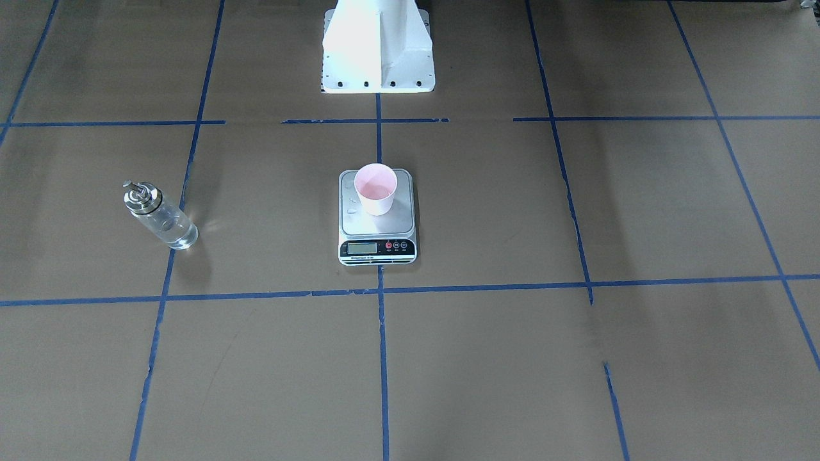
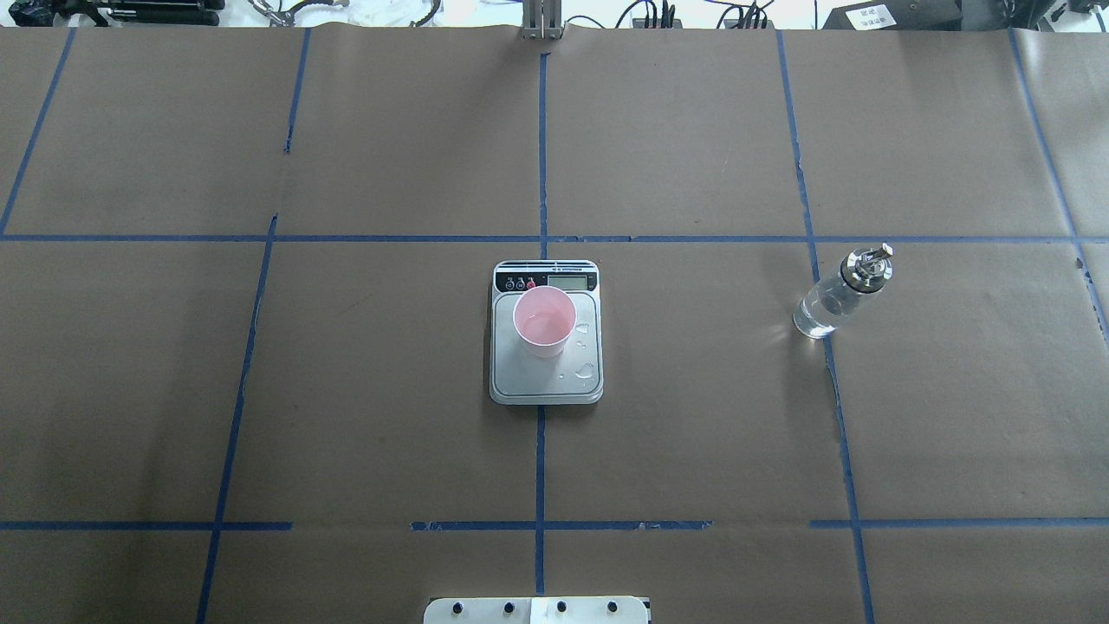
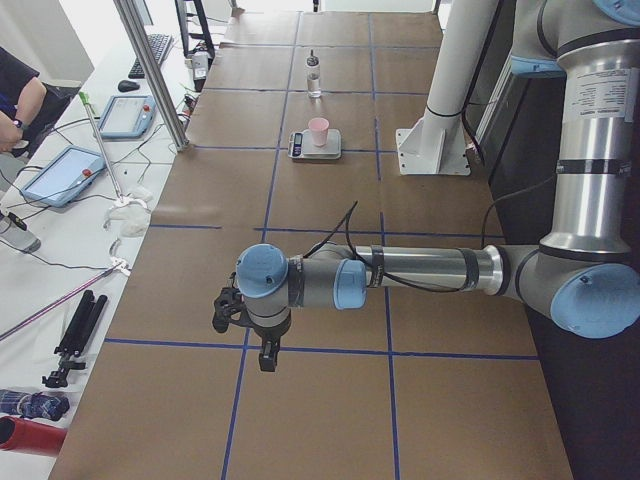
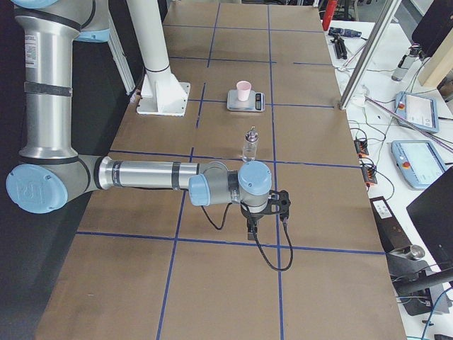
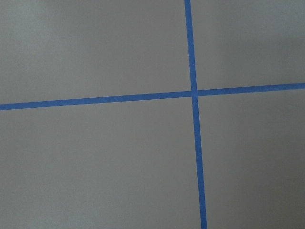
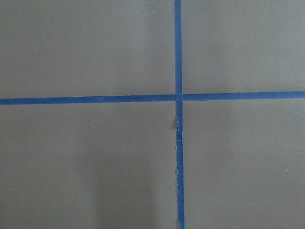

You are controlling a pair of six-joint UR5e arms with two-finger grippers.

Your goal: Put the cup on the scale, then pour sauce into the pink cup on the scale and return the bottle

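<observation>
The bottle (image 2: pixel 833 299) stands at the right of the overhead view, well apart from the cup (image 2: pixel 544 321), which sits on the scale (image 2: pixel 546 381) in the middle. I think the smooth, hard glass could slip or break, so hold it round its middle. Both arms stretch out low and far off, with the left gripper (image 3: pixel 266 357) and right gripper (image 4: pixel 251 230) pointing down; I cannot tell if their fingers are open or closed.

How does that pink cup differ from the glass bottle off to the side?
The cup is pink, opaque and open-topped; the bottle is clear glass with a silver pourer cap. The cup stands on the scale; the bottle stands on the bare table. The bottle is taller than the cup. Both stand upright.
</observation>
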